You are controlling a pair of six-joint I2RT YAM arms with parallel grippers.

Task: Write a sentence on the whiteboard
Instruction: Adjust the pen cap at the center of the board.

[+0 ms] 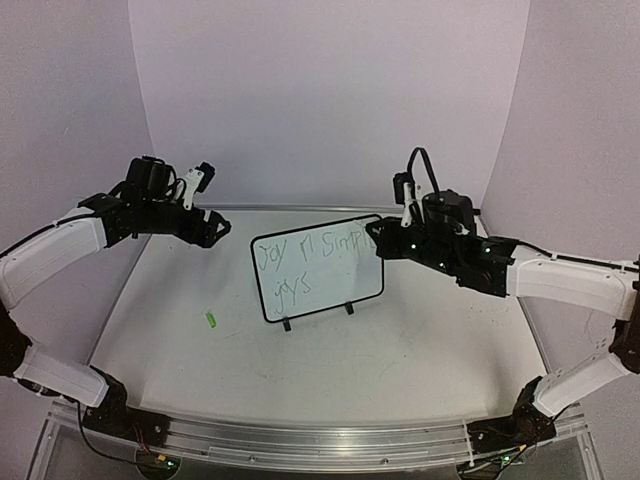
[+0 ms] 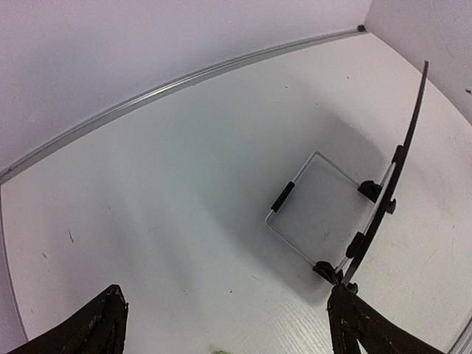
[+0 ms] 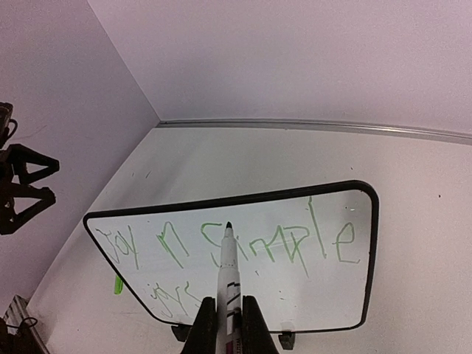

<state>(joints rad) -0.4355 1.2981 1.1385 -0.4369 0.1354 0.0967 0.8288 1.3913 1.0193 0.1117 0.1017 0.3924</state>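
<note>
Only one piece of writing could be read: the sentence (image 3: 251,247), in thin green script on the whiteboard (image 3: 324,295). The top line read roughly "Joy in Simple"; letters were loose and uneven, and the middle word was doubtful. The second line, at lower left, read "joys". The top view showed the same two lines, fainter. Dark print on the marker (image 3: 228,269) barrel was too small to read.
</note>
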